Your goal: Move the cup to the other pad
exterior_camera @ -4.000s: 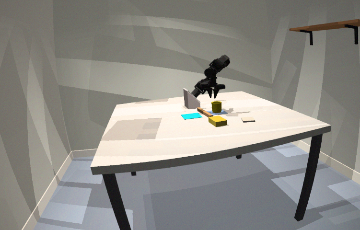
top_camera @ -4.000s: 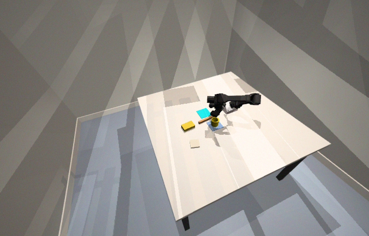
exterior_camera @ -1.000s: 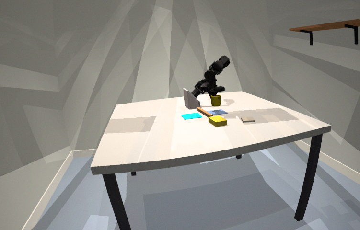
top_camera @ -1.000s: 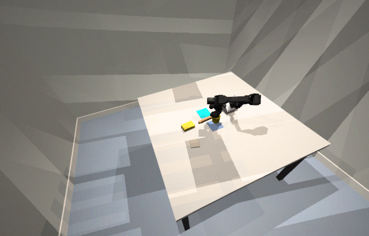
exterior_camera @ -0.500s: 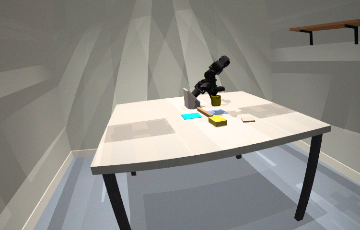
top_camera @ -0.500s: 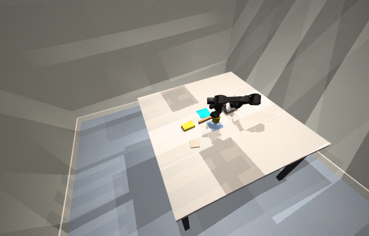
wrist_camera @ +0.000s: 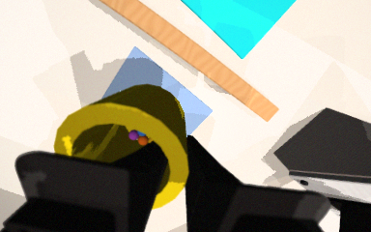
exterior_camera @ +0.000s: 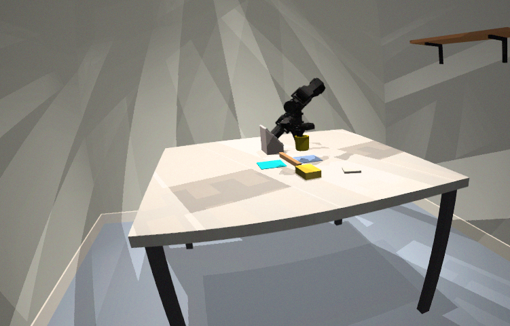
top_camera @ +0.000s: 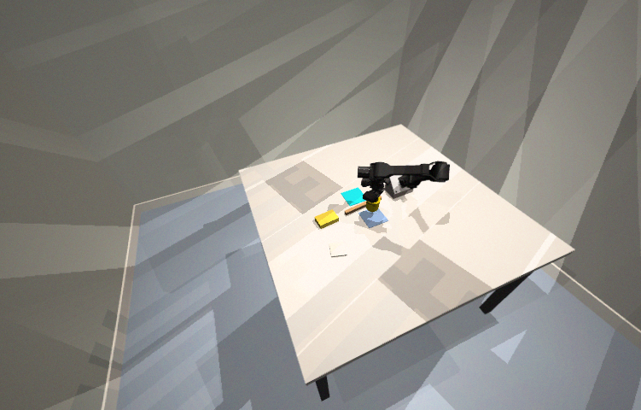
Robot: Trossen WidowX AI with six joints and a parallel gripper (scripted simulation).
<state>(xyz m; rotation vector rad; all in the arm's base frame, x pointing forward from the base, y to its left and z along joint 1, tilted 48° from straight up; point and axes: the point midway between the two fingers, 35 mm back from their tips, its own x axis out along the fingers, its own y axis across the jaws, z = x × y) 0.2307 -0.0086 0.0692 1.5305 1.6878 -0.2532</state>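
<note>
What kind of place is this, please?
Probably a bare test room for a robot arm, not a home: a plain white table with dark legs, two flat coloured pads on it beside the yellow cup, grey walls, and one empty wall shelf.

You'll find nothing to read here: no words, labels, brands, numbers or signs appear on any surface.
</note>
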